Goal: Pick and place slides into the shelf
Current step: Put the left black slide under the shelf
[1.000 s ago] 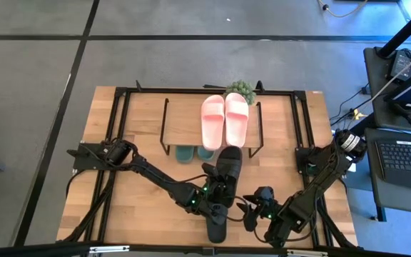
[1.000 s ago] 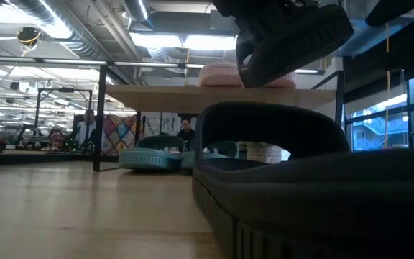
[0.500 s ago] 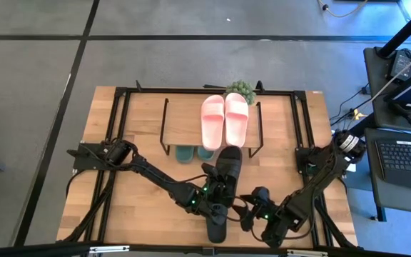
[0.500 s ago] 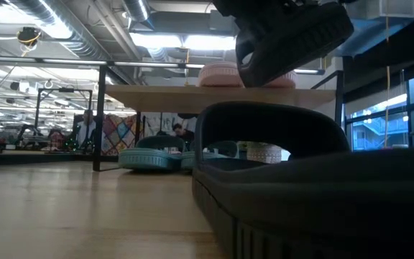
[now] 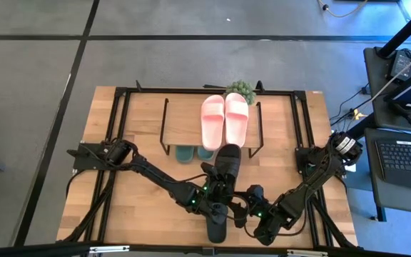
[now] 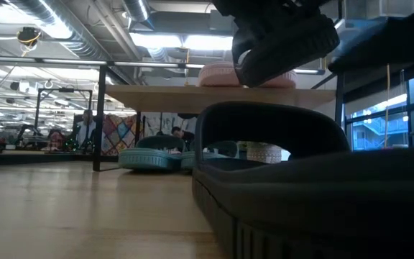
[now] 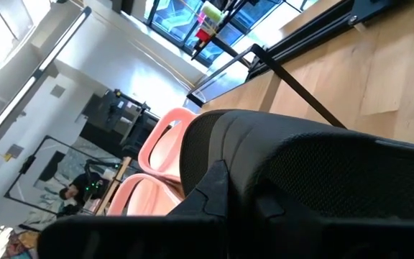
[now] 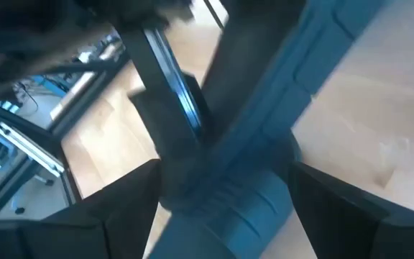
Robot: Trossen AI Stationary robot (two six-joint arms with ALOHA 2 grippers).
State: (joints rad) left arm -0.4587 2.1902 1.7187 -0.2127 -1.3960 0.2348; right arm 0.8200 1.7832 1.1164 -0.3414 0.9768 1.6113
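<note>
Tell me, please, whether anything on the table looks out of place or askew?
One black slide lies alone near the table's front edge, angled. Its mate is lifted and tilted in the left gripper. The pink pair sits neatly on the shelf, the green pair underneath.

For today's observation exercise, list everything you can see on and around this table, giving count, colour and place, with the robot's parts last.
Shelf: one, light wood top on black wire legs, at the table's far middle.
Pink slides: two, pale pink, side by side on the shelf top.
Green slides: two, dark green, under the shelf.
Held black slide: one, black, raised just in front of the shelf.
Other black slide: one, black, on the table near its front edge.
Plant: one, green, behind the shelf.
Table: one, light wood.
Laptop: one, dark, on a stand right of the table.
Left end effector: shut on the held black slide.
Right end effector: open, in the air beside the held black slide.
</note>
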